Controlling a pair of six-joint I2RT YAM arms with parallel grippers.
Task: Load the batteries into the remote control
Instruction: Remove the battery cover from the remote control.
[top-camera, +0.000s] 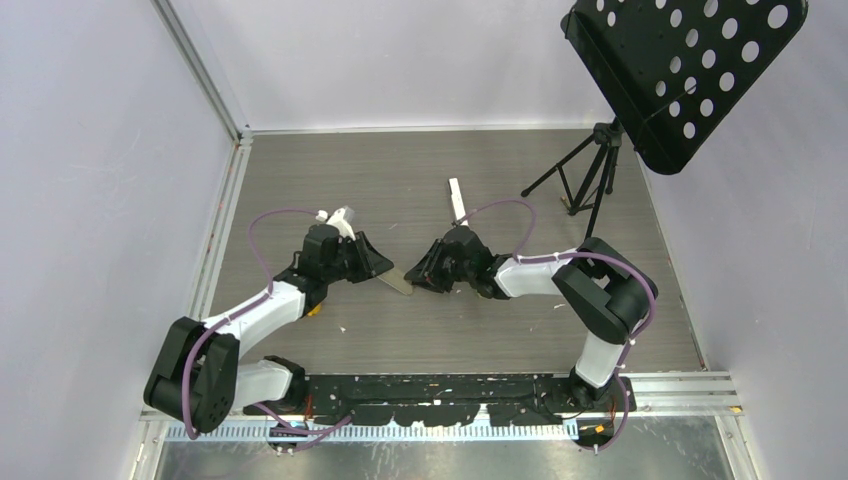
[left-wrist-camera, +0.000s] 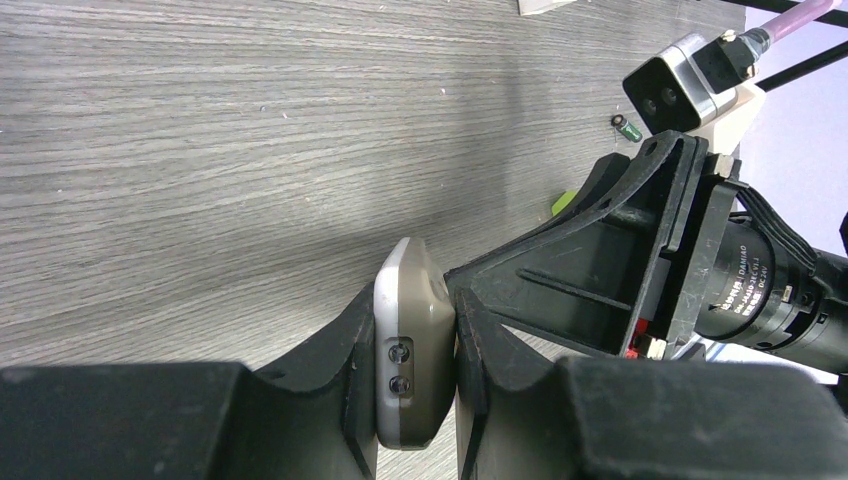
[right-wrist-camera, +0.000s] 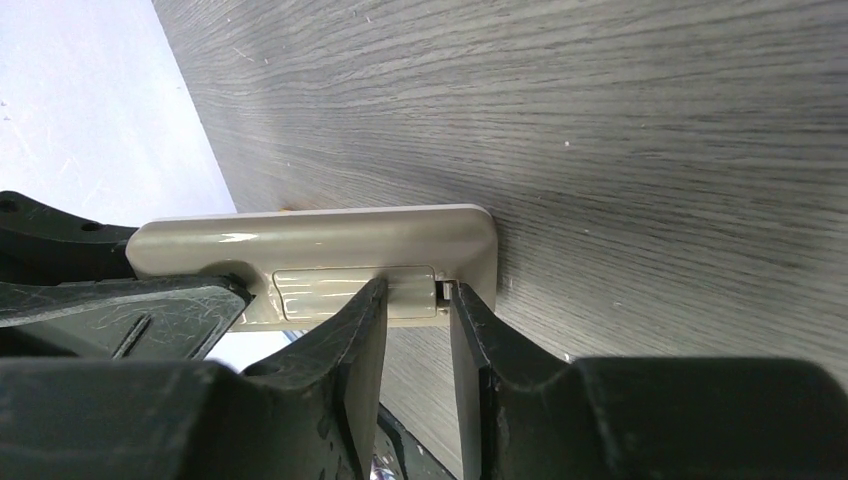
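I have the left gripper (left-wrist-camera: 415, 310) clamped on one end of the remote (right-wrist-camera: 320, 240) at the overhead view's centre, its long axis running to the right gripper (right-wrist-camera: 413, 298), whose narrowly parted fingers meet the battery cover (right-wrist-camera: 325, 295); whether they pinch it, I cannot tell.

Black and white left arm (top-camera: 250, 310) and right arm (top-camera: 545, 272). Thin purple cable (top-camera: 262, 225) on each. Black left gripper (top-camera: 388, 266) and right gripper (top-camera: 418, 274), thick scratched fingers (right-wrist-camera: 330, 350). Grey camera box (left-wrist-camera: 672, 88) with two round holes.

Small white print on black motor housing (left-wrist-camera: 745, 290), seemingly "DAMIAO" and "DC 24V", rest illegible
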